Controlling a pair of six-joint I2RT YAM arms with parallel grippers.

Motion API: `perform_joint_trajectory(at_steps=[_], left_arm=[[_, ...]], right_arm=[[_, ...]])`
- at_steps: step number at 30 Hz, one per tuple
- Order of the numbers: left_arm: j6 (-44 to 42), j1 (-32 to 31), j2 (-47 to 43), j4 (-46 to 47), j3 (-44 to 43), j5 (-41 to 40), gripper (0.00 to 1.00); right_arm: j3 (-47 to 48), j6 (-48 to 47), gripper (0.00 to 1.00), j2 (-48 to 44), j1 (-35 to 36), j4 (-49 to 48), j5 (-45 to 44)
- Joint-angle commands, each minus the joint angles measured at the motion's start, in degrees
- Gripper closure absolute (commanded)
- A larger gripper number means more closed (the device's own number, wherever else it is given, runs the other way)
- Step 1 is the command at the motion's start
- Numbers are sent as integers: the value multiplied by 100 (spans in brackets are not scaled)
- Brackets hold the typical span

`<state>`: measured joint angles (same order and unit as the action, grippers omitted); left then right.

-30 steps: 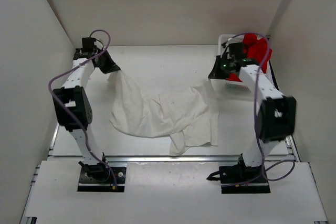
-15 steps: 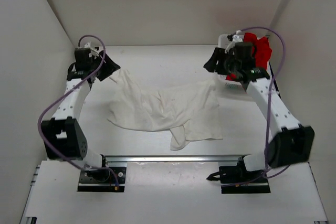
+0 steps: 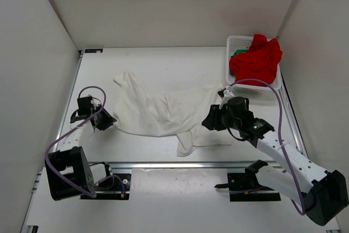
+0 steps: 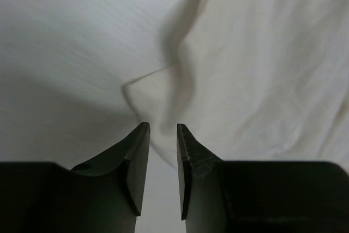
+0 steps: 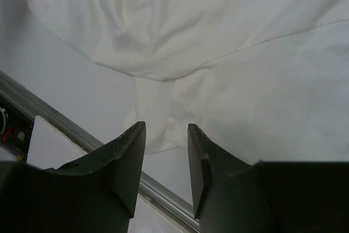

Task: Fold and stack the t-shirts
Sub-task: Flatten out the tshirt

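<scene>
The cream-white t-shirt (image 3: 158, 114) lies crumpled across the middle of the table, one sleeve trailing toward the near edge. My left gripper (image 3: 107, 121) is low at the shirt's left edge, open by a narrow gap with nothing between the fingers. In the left wrist view a folded corner of the shirt (image 4: 158, 94) lies just past the left gripper (image 4: 162, 129). My right gripper (image 3: 209, 119) hovers over the shirt's right part, open and empty. From the right wrist, the right gripper (image 5: 166, 130) points down at the cloth (image 5: 229, 42). The red t-shirt (image 3: 257, 61) fills the basket, with a bit of the green t-shirt (image 3: 236, 54) beside it.
The white mesh basket (image 3: 235, 39) stands at the far right corner. An aluminium rail (image 3: 163, 163) runs along the table's near edge, also visible as the rail (image 5: 60, 124) under the right gripper. White walls close in the left, back and right sides.
Both grippers let go of the cream-white shirt's far corners and swung back toward the near side. The shirt dropped and now lies loose on the table.
</scene>
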<state>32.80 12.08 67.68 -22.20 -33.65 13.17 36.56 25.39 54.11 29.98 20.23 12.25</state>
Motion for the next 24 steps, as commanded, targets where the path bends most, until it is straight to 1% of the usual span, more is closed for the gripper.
perform_joint_trajectory(at_steps=[1,2,6,12,14,16,19,24], left_arm=[[-256,58,96,-74,209,-525,62],[-274,49,166,-83,271,-569,62],[-160,-91,175,66,447,-1017,52],[-2,-223,614,303,359,-1299,53],[60,-240,737,417,359,-1299,55],[69,-188,756,540,412,-1229,60],[192,-285,729,689,508,-1282,65],[341,-311,781,945,552,-1141,73]], right_arm=[[-236,230,65,-278,245,-396,-153],[-289,317,65,-347,263,-406,-101],[-474,300,64,-366,316,-529,22],[-526,265,65,-471,246,-546,93],[-553,230,65,-524,176,-555,137],[-588,230,65,-542,114,-564,155],[-624,291,65,-612,35,-512,207],[-720,343,65,-734,87,-406,76]])
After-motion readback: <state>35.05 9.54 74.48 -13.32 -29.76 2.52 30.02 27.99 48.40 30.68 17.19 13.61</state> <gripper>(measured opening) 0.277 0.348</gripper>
